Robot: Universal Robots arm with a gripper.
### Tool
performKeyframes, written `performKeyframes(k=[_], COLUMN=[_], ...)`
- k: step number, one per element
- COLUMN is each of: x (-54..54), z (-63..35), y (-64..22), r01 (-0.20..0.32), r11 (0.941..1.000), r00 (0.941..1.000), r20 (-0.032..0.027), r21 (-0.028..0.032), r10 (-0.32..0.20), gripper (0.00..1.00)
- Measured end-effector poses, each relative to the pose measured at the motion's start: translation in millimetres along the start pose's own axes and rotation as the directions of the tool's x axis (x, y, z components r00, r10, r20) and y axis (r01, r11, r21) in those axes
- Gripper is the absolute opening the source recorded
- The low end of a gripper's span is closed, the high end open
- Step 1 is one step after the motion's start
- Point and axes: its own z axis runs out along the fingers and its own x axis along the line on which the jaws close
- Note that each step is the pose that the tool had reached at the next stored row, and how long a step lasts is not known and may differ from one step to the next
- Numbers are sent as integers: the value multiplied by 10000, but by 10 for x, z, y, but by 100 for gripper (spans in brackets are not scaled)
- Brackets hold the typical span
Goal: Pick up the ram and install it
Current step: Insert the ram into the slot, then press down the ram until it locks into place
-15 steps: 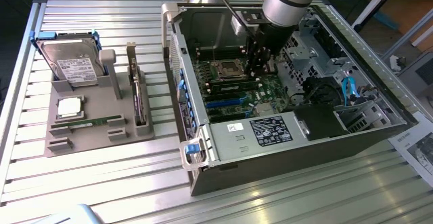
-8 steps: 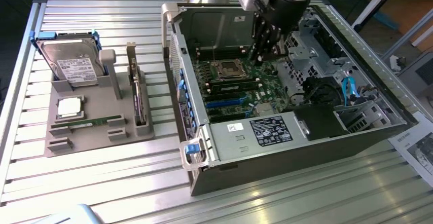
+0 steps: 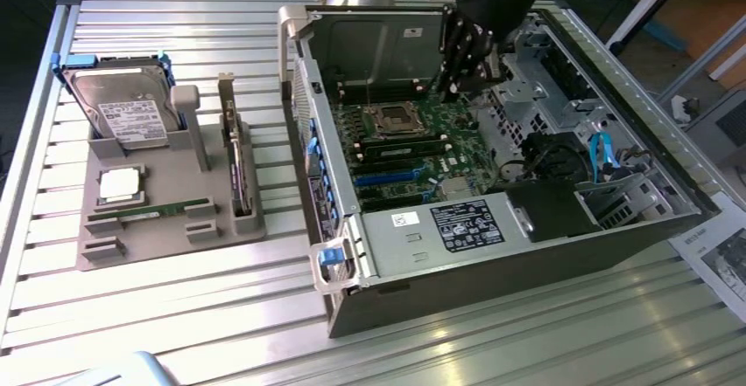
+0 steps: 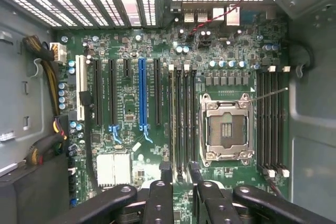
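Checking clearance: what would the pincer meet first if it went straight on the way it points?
Likely the memory slots beside the empty processor socket; the open pincer points at them, nothing between, though depth is unclear.

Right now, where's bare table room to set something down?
Bare: the table strip bordered by the gray parts holder and computer case, toward the exterior view's bottom. Narrow between those two. Crowded inside the case, around the gripper.

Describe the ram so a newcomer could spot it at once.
On the exterior view's left, beside the open computer case, sits a grey tray. The ram rests in a slot just in front of the square silver processor. It is the only long, thin green strip; the hard drive and expansion card are bulkier.
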Motion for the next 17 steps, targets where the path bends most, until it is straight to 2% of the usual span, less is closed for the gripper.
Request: performKeyframes(k=[4, 17], x=[-2, -2], z=[-42, -44], y=[1, 1], r01=[0, -1], r11=[10000, 10000], r00=[10000, 10000], r20=[0, 1], r21=[0, 1], r10=[0, 1], gripper=[25, 25])
